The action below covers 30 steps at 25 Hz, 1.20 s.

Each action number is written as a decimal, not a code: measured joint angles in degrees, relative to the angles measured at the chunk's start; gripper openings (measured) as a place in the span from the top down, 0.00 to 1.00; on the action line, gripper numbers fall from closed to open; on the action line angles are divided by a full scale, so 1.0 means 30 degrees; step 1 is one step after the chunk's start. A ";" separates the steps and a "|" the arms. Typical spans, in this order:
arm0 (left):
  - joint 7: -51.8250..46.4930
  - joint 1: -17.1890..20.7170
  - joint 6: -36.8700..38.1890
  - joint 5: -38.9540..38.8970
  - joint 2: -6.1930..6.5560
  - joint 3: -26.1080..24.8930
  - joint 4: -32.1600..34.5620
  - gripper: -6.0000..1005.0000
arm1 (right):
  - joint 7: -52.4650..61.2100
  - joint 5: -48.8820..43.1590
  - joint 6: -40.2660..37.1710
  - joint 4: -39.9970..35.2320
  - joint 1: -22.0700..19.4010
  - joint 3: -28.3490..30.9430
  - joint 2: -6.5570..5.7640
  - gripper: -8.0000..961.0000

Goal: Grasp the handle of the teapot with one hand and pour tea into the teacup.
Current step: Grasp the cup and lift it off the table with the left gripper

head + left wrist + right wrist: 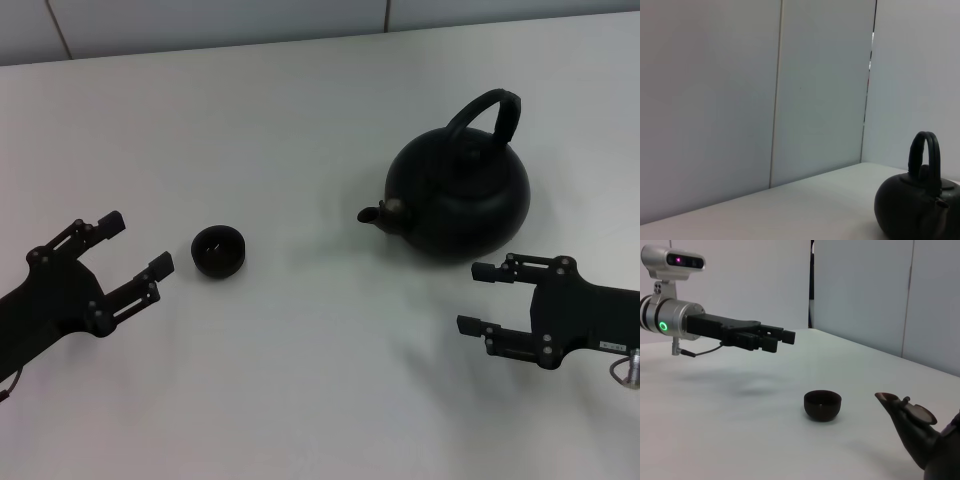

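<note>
The right gripper (478, 298) hung nearest the camera, just in front of the teapot (460, 198), fingers apart and holding nothing. The teapot stood upright on the table (300, 120), spout toward the teacup (218, 251), which sat well apart from the teapot on its spout side. The handle (486, 118) arched over the teapot's top. A good grasp probably meant rising above the teapot and closing across the hoop's crown. The left gripper (137, 245), also spread, hovered beyond the teacup.

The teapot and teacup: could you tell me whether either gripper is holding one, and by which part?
Nothing is held. The left gripper and right gripper are open, apart from teacup and teapot.
</note>
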 joint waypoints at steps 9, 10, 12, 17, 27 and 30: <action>0.0237 -0.0055 -0.0362 0.0113 -0.0017 0.0354 0.0045 0.21 | 0.0081 -0.0005 0.0027 0.0004 0.0106 0.0033 0.0004 0.35; 0.1085 -0.0070 -0.1764 0.0162 -0.0086 0.1055 -0.0146 0.21 | 0.0083 -0.0005 0.0031 0.0046 0.0107 0.0033 0.0005 0.35; 0.1821 -0.0138 -0.3026 0.0167 -0.0111 0.1339 -0.0633 0.22 | 0.0079 -0.0005 0.0033 0.0160 0.0123 0.0031 0.0005 0.35; 0.2270 -0.0293 -0.3484 0.0179 -0.0124 0.1527 -0.1057 0.22 | 0.0078 0.0015 0.0042 0.0261 0.0134 0.0024 0.0003 0.35; 0.2578 -0.1388 -0.4459 0.0017 -0.0213 0.1329 -0.2070 0.22 | 0.0092 0.0074 0.0044 0.0263 0.0152 0.0022 0.0003 0.35; 0.2591 -0.1946 -0.5062 -0.0007 -0.0215 0.1361 -0.2506 0.22 | 0.0099 0.0092 0.0045 0.0263 0.0174 0.0023 0.0006 0.35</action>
